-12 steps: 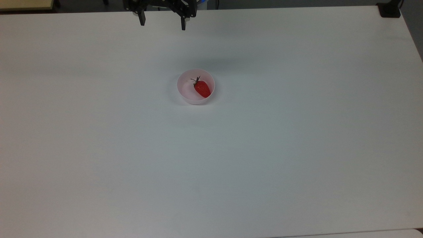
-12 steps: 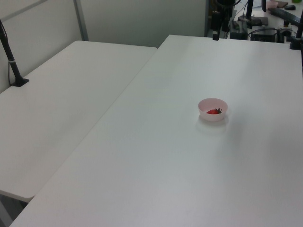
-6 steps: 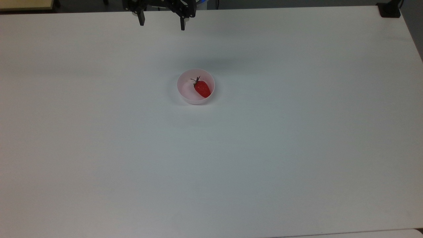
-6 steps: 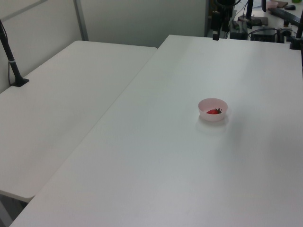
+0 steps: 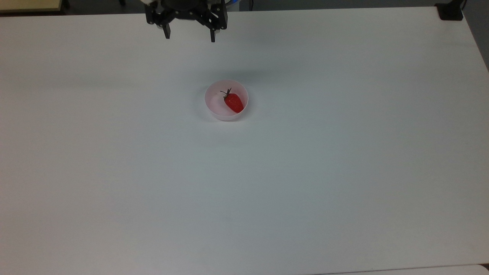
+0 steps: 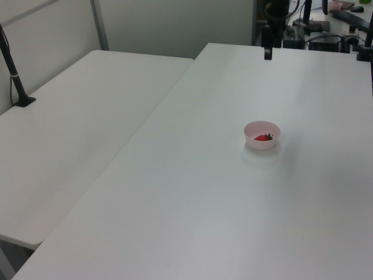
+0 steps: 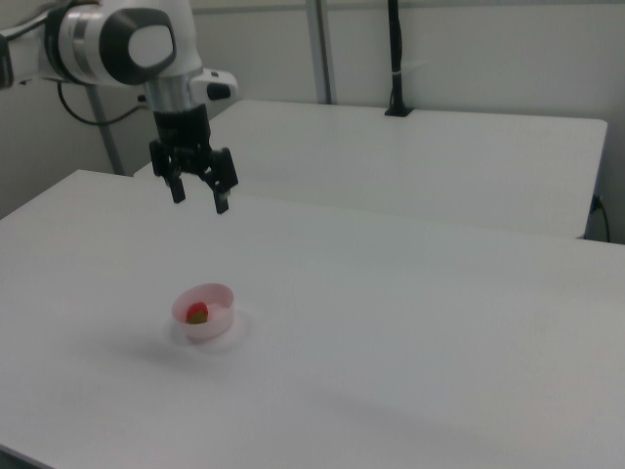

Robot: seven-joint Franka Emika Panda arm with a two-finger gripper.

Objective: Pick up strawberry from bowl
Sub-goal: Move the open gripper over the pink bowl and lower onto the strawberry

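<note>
A small pale pink bowl (image 5: 226, 110) (image 6: 261, 129) (image 7: 217, 319) stands near the middle of the white table (image 5: 305, 172). In it lies a red strawberry (image 5: 233, 102) (image 6: 263, 137) (image 7: 198, 313) with a dark green stem cap, leaning toward the top view's right side of the bowl. My gripper (image 5: 190, 37) (image 7: 200, 200) hangs open in the air with nothing between its fingers. It is well above the bowl and, in the top view, toward the table's far edge and a little left of the bowl. In the left view the gripper (image 6: 267, 53) shows as one dark column.
A second white table (image 6: 76, 128) (image 7: 420, 156) adjoins this one, with a black post (image 6: 14, 76) (image 7: 395, 59) clamped on it. A black clamp (image 5: 450, 11) sits at the table's far right corner in the top view. Cables and equipment (image 6: 326, 35) lie behind the table.
The gripper has come down a little, almost straight, near the table's far edge, still open. The bowl and strawberry have not moved.
</note>
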